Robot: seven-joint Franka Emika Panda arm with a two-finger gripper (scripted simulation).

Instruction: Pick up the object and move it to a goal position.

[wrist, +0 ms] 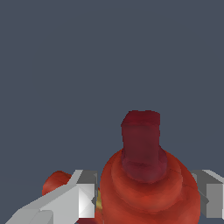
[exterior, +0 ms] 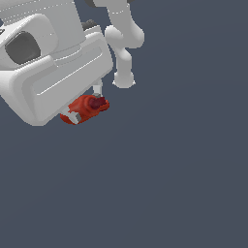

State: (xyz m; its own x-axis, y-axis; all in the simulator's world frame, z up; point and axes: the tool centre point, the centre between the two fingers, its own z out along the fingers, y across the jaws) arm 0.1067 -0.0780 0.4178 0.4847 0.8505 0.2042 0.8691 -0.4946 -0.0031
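**Red toy clamped in the fingers, much of it hidden behind the hand**

In the exterior view the arm's big white hand fills the upper left, and its housing covers most of the gripper [exterior: 85, 107]. Both pale fingers poke out beneath the housing, one on each side of the toy. The red drill-shaped toy [exterior: 86, 108] sits directly under the hand, lying tilted, its dark red nose tip [exterior: 98, 102] pointing toward the exterior view's right. Part of its body is tucked behind the housing, so its full outline cannot be made out there.

The wrist view is closer. The toy [wrist: 148, 188] fills the lower middle, nose [wrist: 141, 144] pointing away from the camera, and the frame's lower edge cuts off its body. A grey-white finger [wrist: 65, 203] presses against one flank and the other finger [wrist: 210, 194] against the opposite flank, so the fingers are closed onto the toy with only its width between them. A sliver of yellowish-tan [wrist: 99, 202] shows beside the nearer finger, too small to read clearly. A red lobe [wrist: 56, 181] peeks out behind that finger.

Behind everything is a flat blue-grey background with no visible edge or shadow, so whether the toy touches any surface cannot be told.
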